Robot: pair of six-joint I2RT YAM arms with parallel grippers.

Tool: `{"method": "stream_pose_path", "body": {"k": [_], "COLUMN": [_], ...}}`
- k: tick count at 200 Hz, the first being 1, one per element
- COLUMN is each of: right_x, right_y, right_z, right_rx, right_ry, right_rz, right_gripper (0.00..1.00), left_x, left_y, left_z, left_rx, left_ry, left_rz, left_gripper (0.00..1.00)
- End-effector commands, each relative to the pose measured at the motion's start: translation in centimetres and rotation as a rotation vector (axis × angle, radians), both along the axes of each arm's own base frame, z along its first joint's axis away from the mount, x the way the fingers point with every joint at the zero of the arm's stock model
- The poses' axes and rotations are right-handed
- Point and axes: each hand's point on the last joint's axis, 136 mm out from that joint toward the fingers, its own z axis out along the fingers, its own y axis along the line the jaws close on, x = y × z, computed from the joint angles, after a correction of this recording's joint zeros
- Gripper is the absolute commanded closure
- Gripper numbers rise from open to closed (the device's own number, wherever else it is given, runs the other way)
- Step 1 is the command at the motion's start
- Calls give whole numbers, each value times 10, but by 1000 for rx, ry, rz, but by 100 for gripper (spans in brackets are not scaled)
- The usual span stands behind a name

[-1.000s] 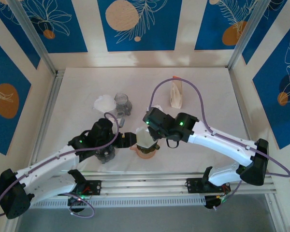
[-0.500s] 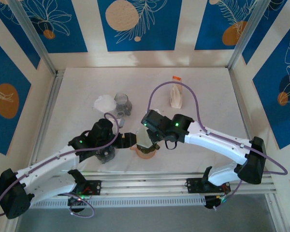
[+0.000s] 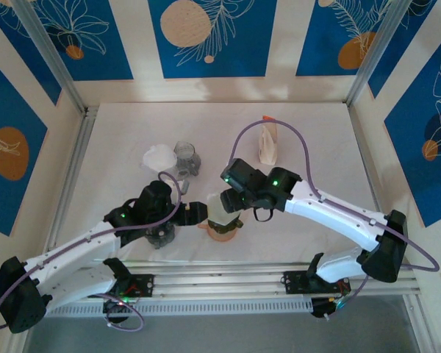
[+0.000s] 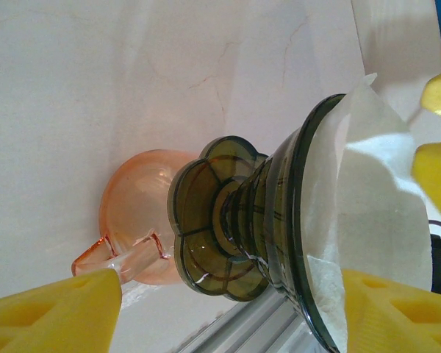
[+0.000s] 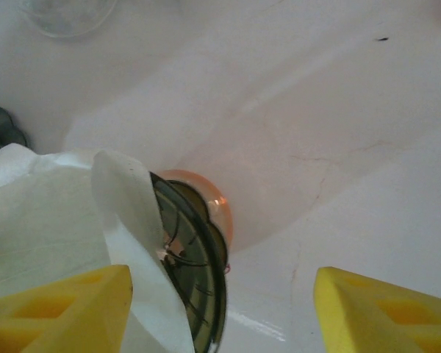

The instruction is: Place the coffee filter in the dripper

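Observation:
A dark olive glass dripper (image 4: 239, 213) sits on a pink glass cup (image 4: 132, 198) near the table's front edge. The white paper coffee filter (image 4: 360, 184) lies in its cone, one flap standing above the rim (image 5: 125, 195). My left gripper (image 4: 231, 294) is open, with a yellow finger on either side of the dripper and cup. It reaches the dripper (image 3: 222, 215) from the left (image 3: 202, 212). My right gripper (image 5: 222, 287) is open just above the filter (image 3: 222, 204), nothing between its fingers. It hangs over the dripper's right side (image 3: 233, 200).
A stack of white filters (image 3: 160, 157) and a clear glass vessel (image 3: 185, 158) stand behind the left arm. A white pouch with an orange cap (image 3: 267, 144) is at the back right. A dark object (image 3: 162, 235) sits under the left arm. An aluminium rail (image 3: 220, 273) runs along the front edge.
My right gripper has opened and let go of the filter, which now rests in the dripper. It has also moved down slightly. The left gripper has stayed in place.

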Motion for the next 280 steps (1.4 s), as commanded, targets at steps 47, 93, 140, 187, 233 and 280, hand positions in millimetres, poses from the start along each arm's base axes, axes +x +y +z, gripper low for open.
{"method": "stream_pose_path", "body": {"k": [47,93,140,187,233,280], "right_x": [5,8,-6,-4,7,9], "right_y": [-3,-6,14,22,7,-1], "right_z": [-9,34,32,0,-6,-12], "right_rx": [-19,80,168,95,63,34], "right_ry": [11,-145,-30,79,69,71], "right_rz": [-52,-38,77,87,2,-48], "right_gripper": [36,31,26,27,37,47], "left_x": [-4,-3,-3,-3,-3,-4], "left_y": [2,2,2,2,2,3], "left_z": [-2,-2,-2,-1,-3,-6], "left_rx": [8,6,4,6,6,7], "left_ry": [4,2,2,0,4,11], "left_rz": [4,5,5,5,5,8], "left_gripper": [25,25,24,24,24,24]}}
